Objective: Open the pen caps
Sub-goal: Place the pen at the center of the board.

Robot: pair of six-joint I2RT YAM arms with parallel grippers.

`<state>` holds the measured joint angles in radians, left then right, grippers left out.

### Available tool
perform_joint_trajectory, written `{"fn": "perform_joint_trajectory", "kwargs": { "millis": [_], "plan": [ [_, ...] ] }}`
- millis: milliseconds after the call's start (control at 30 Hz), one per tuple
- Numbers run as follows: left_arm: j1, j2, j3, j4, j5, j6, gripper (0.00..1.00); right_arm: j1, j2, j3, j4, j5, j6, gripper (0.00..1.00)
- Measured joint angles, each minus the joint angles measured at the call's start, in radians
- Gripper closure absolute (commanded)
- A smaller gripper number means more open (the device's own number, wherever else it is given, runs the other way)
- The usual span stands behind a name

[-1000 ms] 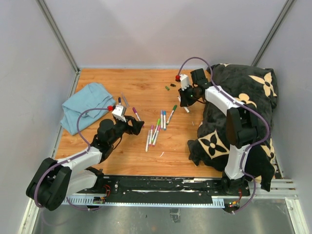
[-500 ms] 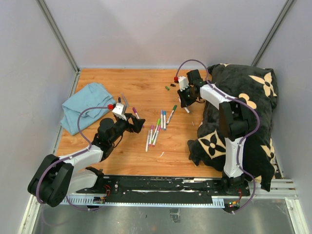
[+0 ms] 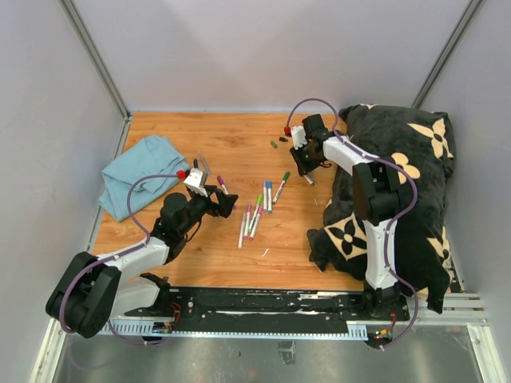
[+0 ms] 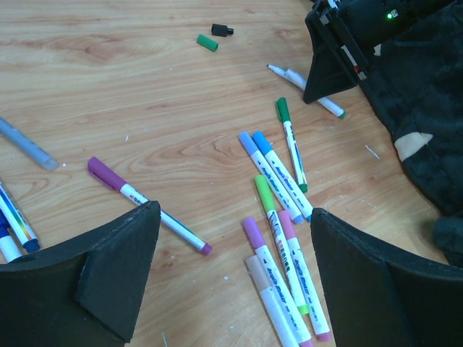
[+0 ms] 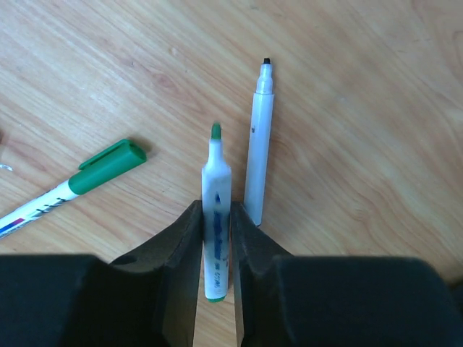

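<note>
My right gripper [image 5: 215, 210] hangs low over the table at the back right, its fingers against both sides of an uncapped green-tipped marker [image 5: 215, 181]. A second uncapped marker [image 5: 258, 144] with a black tip lies just to its right. A marker with its green cap [image 5: 108, 165] on lies to the left. Two loose pen caps, one green [image 4: 207, 43] and one black [image 4: 221, 30], lie farther back. My left gripper [image 4: 233, 210] is wide open above a cluster of capped markers [image 4: 278, 253] and holds nothing. A purple-capped marker [image 4: 145, 204] lies by its left finger.
A crumpled blue cloth [image 3: 140, 171] lies at the table's left. A black blanket with beige flowers [image 3: 399, 183] covers the right side, close to the right arm. More pens [image 4: 18, 217] lie near the left gripper. Grey walls enclose the table.
The right wrist has shifted a little to the left with the green-tipped marker between its fingers. The left arm has barely moved.
</note>
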<state>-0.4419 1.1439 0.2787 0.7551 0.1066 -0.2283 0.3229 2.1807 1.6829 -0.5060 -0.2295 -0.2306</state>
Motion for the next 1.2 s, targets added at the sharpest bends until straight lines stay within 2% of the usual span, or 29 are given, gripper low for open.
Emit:
{"fn": "perform_joint_trajectory", "kwargs": {
  "millis": [100, 200, 533, 700, 967, 1200],
  "plan": [
    [0.000, 0.000, 0.002, 0.000, 0.000, 0.000, 0.12, 0.000, 0.006, 0.011, -0.002, 0.018, 0.000, 0.76],
    [0.000, 0.000, 0.002, 0.000, 0.000, 0.000, 0.12, 0.000, 0.008, 0.013, -0.002, 0.024, 0.001, 0.69],
    [0.000, 0.000, 0.002, 0.000, 0.000, 0.000, 0.12, 0.000, -0.001, 0.011, -0.018, 0.019, -0.009, 0.62],
    [0.000, 0.000, 0.002, 0.000, 0.000, 0.000, 0.12, 0.000, -0.071, -0.014, -0.026, -0.004, -0.037, 0.58],
    [0.000, 0.000, 0.002, 0.000, 0.000, 0.000, 0.11, 0.000, -0.206, -0.066, -0.027, -0.122, -0.112, 0.57],
    [0.000, 0.000, 0.002, 0.000, 0.000, 0.000, 0.12, 0.002, -0.217, -0.126, -0.034, -0.306, -0.105, 0.56]
  ]
}}
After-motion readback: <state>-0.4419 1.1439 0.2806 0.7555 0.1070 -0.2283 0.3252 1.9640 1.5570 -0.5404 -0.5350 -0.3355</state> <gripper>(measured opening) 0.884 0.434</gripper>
